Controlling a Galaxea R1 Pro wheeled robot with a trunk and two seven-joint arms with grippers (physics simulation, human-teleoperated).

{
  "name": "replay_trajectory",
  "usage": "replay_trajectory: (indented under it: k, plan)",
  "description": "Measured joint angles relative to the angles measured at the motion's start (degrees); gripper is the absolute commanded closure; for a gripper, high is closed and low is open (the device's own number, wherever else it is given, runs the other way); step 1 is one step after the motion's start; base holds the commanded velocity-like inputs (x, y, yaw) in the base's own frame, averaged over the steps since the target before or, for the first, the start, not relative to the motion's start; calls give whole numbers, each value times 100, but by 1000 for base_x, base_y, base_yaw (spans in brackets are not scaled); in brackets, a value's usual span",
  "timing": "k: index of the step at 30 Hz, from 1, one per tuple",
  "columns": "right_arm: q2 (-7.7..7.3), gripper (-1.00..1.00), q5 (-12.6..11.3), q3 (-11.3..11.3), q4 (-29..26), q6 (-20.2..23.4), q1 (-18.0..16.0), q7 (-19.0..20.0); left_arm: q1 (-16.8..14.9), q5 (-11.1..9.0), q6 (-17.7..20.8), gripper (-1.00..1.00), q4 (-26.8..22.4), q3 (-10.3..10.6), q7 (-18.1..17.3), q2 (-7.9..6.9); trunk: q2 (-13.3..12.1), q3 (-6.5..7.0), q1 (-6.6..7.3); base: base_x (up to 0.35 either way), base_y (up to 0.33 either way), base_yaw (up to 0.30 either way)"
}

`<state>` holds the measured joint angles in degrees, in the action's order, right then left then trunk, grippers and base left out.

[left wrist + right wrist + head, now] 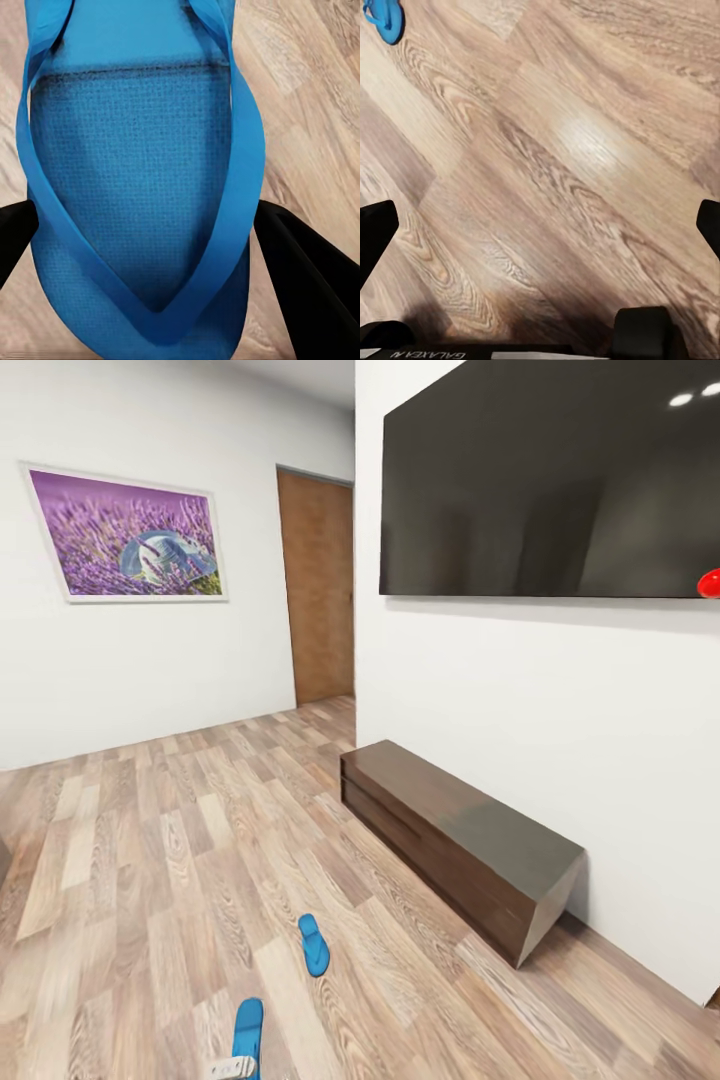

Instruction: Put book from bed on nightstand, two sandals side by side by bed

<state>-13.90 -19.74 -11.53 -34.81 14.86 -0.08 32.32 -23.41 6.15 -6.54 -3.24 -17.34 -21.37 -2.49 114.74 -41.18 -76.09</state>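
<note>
The left claw [150,240] stands wide apart, its two dark fingers [311,281] flanking a blue sandal [135,172] that is held between them, straps up, above the wood-plank floor [315,97]. From the wrist view I can tell that the fingers are closed on the sandal's edges, so I judge it is gripped. The straddle suits a thin flat thing: fingers either side of the narrow width, already pinching across it. In the head view the same sandal [248,1032] sits at the bottom edge, with a pale part of the left arm [232,1068] just beside it.

Ahead of that claw and a little to its right lies the second sandal [314,944], apart from the first and angled differently, so the pair is not yet side by side.

The right claw [540,225] is also spread wide and holds nothing, with bare floor under it; the second sandal [382,19] shows well away from it.

Further right, beyond both claws, a long low dark bench [460,840] runs along the white wall under a large black screen [550,480]. A brown door [318,585] and a purple picture [125,532] stand farther off.
</note>
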Motion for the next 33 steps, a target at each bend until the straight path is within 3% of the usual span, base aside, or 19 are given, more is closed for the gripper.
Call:
replay_trajectory:
  k: [8, 33]
  plan:
    - [-3, -100, 6, -7, 35, -88, 0, 16, -1, 1, -14, 100, 1, 0, 9, 35, 0, 0, 0, 0, 0, 224]
    - [17, -100, -5, -10, 50, -89, 0, -7, 1, 2, -15, 100, 3, 0, 24, 39, 0, 0, 0, 0, 0, 36]
